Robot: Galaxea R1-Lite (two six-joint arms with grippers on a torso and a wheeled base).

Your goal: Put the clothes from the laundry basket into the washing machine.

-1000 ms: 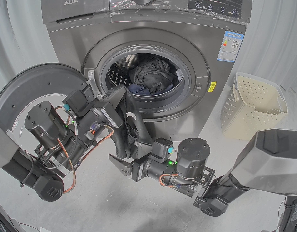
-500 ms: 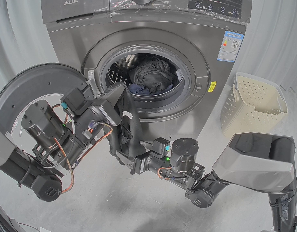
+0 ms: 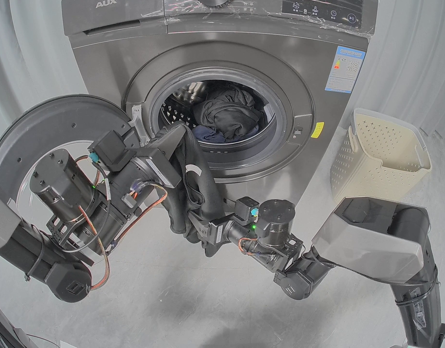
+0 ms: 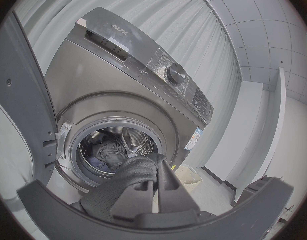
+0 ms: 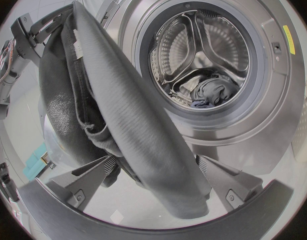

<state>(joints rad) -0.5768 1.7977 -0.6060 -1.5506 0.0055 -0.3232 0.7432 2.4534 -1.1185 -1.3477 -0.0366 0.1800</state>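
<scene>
Starting at the left, the washer door point(image 3: 53, 131) stands swung wide open. Just right of it the left gripper point(image 3: 173, 138) is clamped tight on the top fold of a dark garment point(image 3: 198, 189), holding it close in front of the lower left rim of the drum point(image 3: 184, 114). From that hold the garment hangs down in a long limp fold toward the floor. At its lower end sits the right gripper point(image 5: 156, 162), its fingers point(image 5: 93, 177) spread wide with the cloth hanging between them and neither pad pressing on it.

The fabric looks soft, ribbed and light, with no stiffness of its own. It will likely sag, trail and catch on the door seal rather than slide. The best place to take hold is probably the thick bunched part of the hanging tail, so both ends can be lifted in together.

Farther right, the washing machine point(image 3: 300, 64) already has dark clothes point(image 3: 227, 112) piled inside. The laundry basket point(image 3: 382, 170) stands on the floor at the far right, well apart from both arms.
</scene>
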